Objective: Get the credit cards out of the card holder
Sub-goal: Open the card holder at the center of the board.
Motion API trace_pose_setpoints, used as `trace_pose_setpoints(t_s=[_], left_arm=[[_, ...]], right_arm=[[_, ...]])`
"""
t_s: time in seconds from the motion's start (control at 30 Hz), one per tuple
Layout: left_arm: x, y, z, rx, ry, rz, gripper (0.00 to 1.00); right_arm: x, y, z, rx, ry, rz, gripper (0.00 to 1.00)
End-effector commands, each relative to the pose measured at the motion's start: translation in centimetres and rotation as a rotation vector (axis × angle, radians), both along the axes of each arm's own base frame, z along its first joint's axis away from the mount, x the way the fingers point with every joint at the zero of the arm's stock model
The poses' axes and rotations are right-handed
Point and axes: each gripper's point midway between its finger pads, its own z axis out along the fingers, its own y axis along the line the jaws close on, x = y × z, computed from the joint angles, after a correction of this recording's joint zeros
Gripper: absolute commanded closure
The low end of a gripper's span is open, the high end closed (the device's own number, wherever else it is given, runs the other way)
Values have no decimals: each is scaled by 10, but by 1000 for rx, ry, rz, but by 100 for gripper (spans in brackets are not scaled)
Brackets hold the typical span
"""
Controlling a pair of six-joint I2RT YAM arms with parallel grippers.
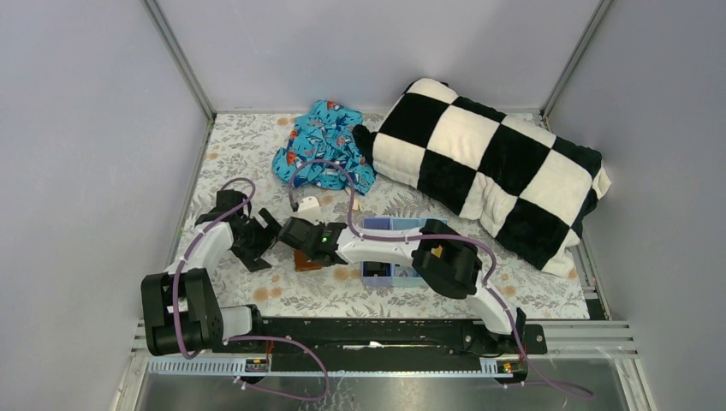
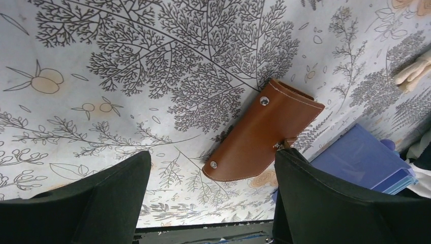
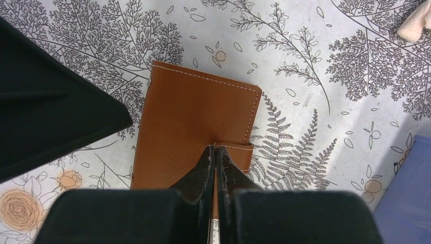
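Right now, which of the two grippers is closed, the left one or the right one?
The right gripper: its fingers are pressed together at the clasp tab of the brown card holder. The left gripper is wide open, gripping nothing.

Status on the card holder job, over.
Left gripper open, hovering by card holder. Right gripper shut on its clasp tab. Holder closed, flat on the cloth, no cards showing. Nothing blocking.

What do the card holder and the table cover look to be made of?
Card holder: looks like tan leather or faux leather, smooth with a slight sheen, with pale stitching along the edges and metal-looking snaps. Table cover: printed cloth or vinyl, matte, with a botanical print; the pictures do not show which.
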Motion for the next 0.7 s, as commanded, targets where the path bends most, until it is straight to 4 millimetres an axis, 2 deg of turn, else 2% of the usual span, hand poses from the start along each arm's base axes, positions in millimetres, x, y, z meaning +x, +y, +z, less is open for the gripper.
trace_pose_setpoints(t_s=[0.0,0.1,0.23,0.3,0.43,0.53,0.67], left_arm=[[12,-5,12,-22,-74,-3,5],[12,-7,14,-24,-83,-13,5],[12,-7,19,-8,-96,-22,5],[13,-6,23,8,-106,-31,5],[21,-11,39,9,-172,-91,5],[26,-12,50,11,-214,-106,5],[32,-2,64,65,-225,-100,4]], right_arm=[[-4,3,26,80,0,18,100],[-6,3,45,170,-4,24,100],[-8,-6,66,282,32,17,100],[-7,-11,82,385,52,8,100],[-7,-31,88,457,76,8,100],[-7,-30,109,546,77,38,100],[-17,-17,143,626,96,121,100]])
